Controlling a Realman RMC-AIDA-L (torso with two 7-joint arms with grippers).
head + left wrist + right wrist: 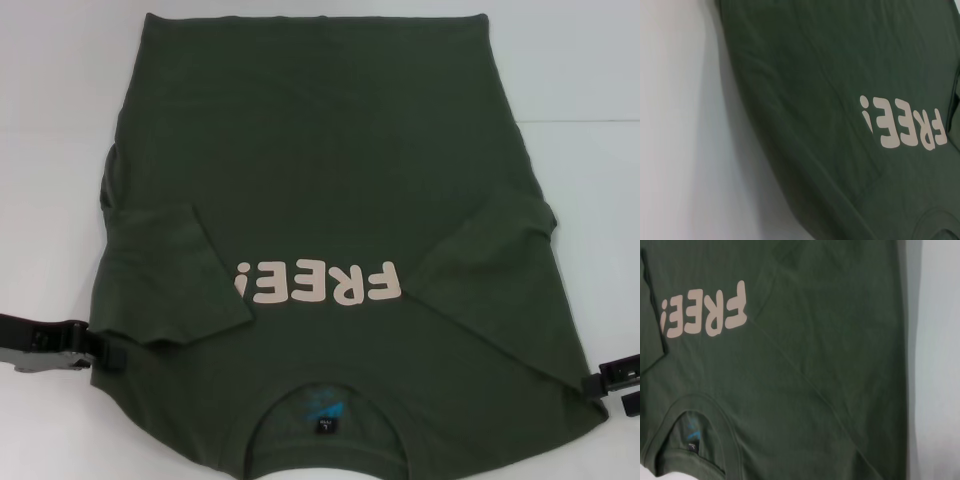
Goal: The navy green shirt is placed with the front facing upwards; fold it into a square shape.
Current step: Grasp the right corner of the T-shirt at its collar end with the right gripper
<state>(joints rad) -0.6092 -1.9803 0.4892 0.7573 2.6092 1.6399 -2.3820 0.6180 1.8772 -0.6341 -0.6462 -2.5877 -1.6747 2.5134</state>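
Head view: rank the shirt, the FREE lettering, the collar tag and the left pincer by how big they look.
1. Navy green shirt
2. FREE! lettering
3. Left pincer, nearer the camera, so unsure
4. Collar tag

Bright, even overhead light throughout. Soft grey shadow on the table [747,165] along the shirt [840,75] edge. Mild glare on white toward 3 o'clock. Slight softness in both wrist views.
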